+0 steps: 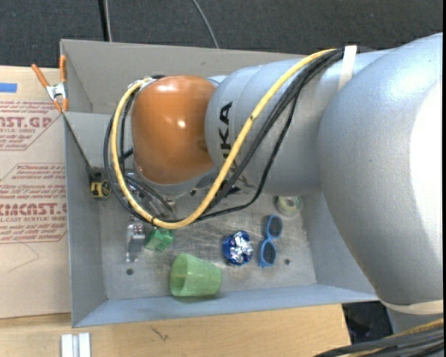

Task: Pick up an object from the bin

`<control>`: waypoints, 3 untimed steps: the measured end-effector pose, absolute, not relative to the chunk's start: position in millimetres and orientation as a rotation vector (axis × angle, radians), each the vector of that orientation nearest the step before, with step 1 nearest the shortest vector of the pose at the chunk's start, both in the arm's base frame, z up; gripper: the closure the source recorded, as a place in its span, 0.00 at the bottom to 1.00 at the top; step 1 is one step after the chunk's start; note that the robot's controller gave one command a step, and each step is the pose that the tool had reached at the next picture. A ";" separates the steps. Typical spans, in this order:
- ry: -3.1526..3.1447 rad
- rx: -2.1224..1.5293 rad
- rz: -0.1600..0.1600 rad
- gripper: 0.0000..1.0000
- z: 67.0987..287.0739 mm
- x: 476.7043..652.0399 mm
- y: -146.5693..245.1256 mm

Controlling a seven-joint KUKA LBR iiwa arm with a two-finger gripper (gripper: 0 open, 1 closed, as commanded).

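- Grey metal bin (85, 274): several loose things lie on its floor, none touching another.
- One pale green plastic cup (195, 276) lies on its side by the wall at the view's bottom.
- One blue-and-white crumpled foil ball (238, 248); one pair of blue toy sunglasses (269, 240) just right of it; one pale ring (288, 204) farther back.
- One small bright green block (160, 239), left of centre.
- Gripper (137, 238), under the orange wrist cover (171, 129), sits low just beside the green block; its opening cannot be told.

Arm (372, 162) cut off at right, bin (85, 236) floor mostly hidden
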State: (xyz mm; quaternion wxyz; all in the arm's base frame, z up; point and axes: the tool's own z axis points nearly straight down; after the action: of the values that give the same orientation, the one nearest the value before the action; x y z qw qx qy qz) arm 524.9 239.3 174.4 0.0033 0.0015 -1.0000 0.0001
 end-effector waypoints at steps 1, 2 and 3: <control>-3.135 0.174 0.006 0.00 130.2 560.7 146.8; -3.139 0.061 -0.001 0.00 98.3 554.6 147.3; -3.141 -0.041 -0.002 0.00 99.4 552.6 139.4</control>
State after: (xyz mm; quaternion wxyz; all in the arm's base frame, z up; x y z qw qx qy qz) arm 552.6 139.4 99.4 0.0001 -0.0131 -0.9999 -0.0005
